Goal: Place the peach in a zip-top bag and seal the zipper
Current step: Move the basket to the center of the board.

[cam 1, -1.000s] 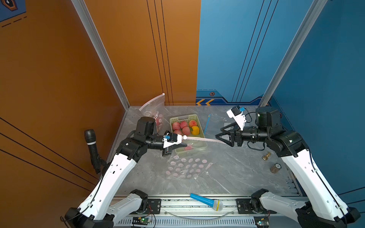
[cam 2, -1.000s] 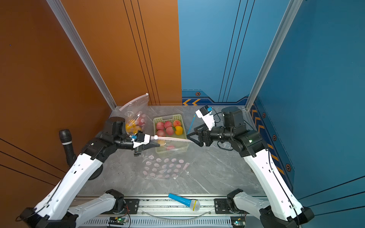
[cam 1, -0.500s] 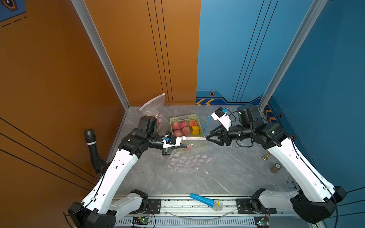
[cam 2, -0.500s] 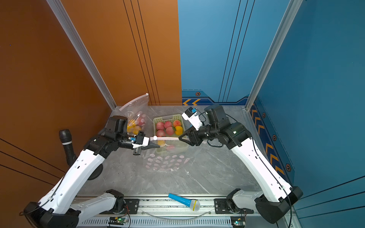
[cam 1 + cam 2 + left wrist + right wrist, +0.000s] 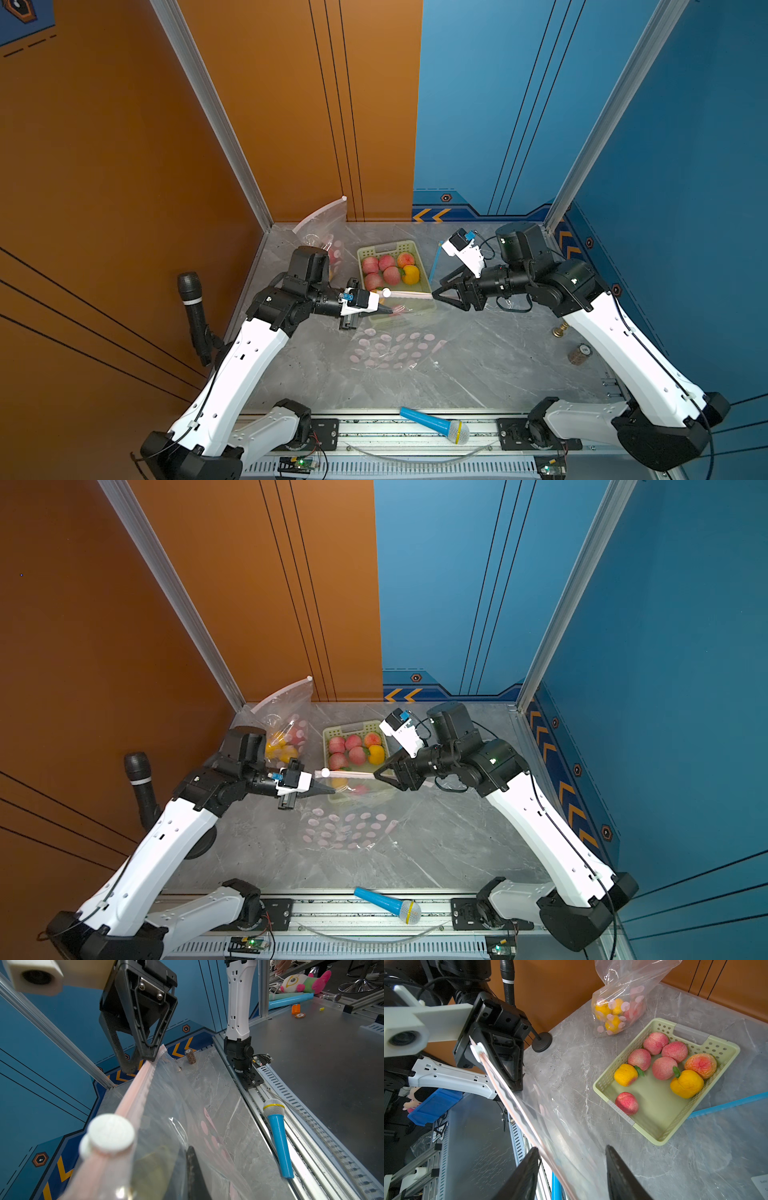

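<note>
Your clear, pink-dotted zip-top bag [image 5: 395,345] hangs mid-frame; left end effector [image 5: 388,309] clamps it, right end effector [image 5: 436,295] straddles its zipper [image 5: 409,294], half open.

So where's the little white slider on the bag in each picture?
In a top view: white slider beside the left gripper, at its tip.
In a top view: same place beside that tip.
Left wrist: big, blurry, very near.
Right wrist: small, against the left gripper's black body.
Shared landmark: the pink zipper strip running from it.

Clear zip-top bag [image 5: 390,345] — pink dots, pink zipper [image 5: 411,294]; pale-green basket [image 5: 365,251]; grey marbled table [image 5: 498,365].
</note>
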Controlling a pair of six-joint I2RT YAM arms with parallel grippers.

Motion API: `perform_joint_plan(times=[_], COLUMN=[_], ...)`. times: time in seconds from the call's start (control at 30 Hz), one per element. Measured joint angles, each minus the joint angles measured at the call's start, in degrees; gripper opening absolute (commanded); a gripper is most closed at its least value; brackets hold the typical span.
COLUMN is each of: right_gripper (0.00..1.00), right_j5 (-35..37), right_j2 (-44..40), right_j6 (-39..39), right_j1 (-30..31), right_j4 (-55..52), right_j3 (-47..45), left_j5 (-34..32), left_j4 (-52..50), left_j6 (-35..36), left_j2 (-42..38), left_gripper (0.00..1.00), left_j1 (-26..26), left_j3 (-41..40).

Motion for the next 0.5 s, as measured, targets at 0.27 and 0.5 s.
perform_joint_plan(times=[0.27, 0.5], right_gripper=[0.54, 0.54], right_j5=[2.5, 4.4], right_j2=[-2.3, -2.8], right_j6=[0.2, 0.2], right_j1=[0.3, 0.3], right_j4=[0.1, 0.2], right_j3=[0.0, -1.0], left_j5=[0.0, 0.0], left_j4=[-0.1, -0.1], left_j6=[0.0, 0.0], left_j2=[0.0, 0.0], left_gripper=[0.00, 0.00], left_j1=[0.0, 0.0], left_j3=[-0.7, -0.9])
